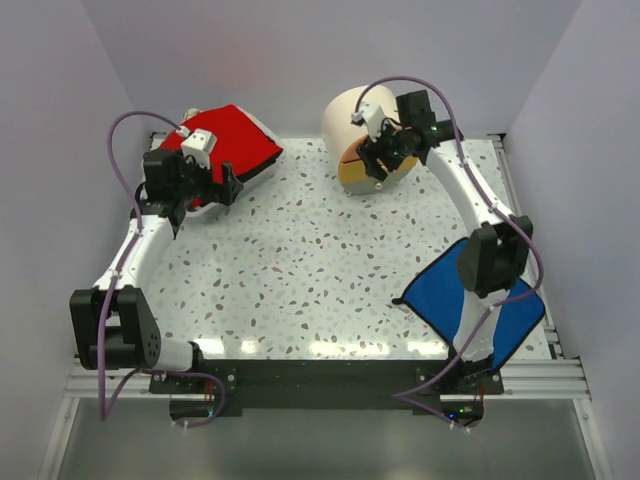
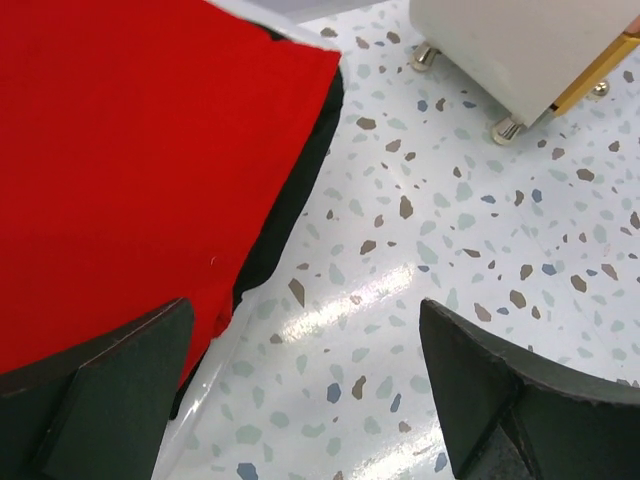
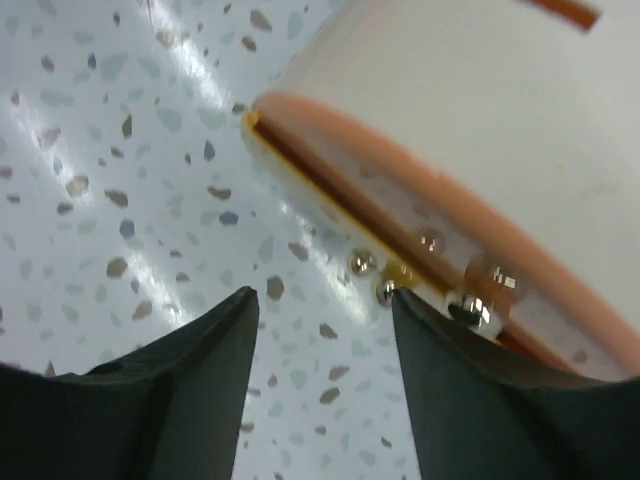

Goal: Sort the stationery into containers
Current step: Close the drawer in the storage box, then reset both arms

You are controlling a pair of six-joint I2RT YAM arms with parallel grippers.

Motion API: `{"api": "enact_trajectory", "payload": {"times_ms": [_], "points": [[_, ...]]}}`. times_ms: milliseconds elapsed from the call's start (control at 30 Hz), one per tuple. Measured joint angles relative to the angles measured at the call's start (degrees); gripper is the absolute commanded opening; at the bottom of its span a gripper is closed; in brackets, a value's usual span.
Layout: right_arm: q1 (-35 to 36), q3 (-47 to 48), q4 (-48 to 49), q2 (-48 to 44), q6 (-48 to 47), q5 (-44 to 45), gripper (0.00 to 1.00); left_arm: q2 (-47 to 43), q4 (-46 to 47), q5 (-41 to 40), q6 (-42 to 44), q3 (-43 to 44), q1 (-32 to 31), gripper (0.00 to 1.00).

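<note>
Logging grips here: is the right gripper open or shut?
Open. In its wrist view the right gripper has its fingers apart, speckled table showing between them, nothing held.

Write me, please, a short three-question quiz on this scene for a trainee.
1. What colour is the cloth lying by the right arm's base?
2. True or false: the left gripper is shut on the case.
3. What is the right gripper closest to? A) the cloth B) the drum C) the case

Key
1. Blue.
2. False: its jaws stand wide apart at the case's edge and hold nothing.
3. B: it is at the drum's drawer front, right by the small knobs, with its jaws apart.
</note>
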Motion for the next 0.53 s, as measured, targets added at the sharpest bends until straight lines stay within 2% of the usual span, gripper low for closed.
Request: {"api": "enact_trajectory", "payload": {"times_ms": [167,300,400,533], "points": [[-4.11,-20.02,6.64,-20.22,12.85,5.92,0.99,-0.02,-0.94,1.64,1.81,4.76,-1.7,1.0],[-8.09,-29.14,13.2,-33.35,22.51,16.0,0.99,0.02,-0.79,1.49,1.99,7.56,-2.86,1.0],[-8.28,-29.31,14.53,-35.15,29.05,24.0,0.99,0.7,-0.35,1.29,2.47,9.38,-4.9,1.0],[-7.89,-34.25,15.87,-35.12,32.74,29.53,0.99,2.86,0.31,1.25,2.67,10.99,-6.93,1.0]]}}
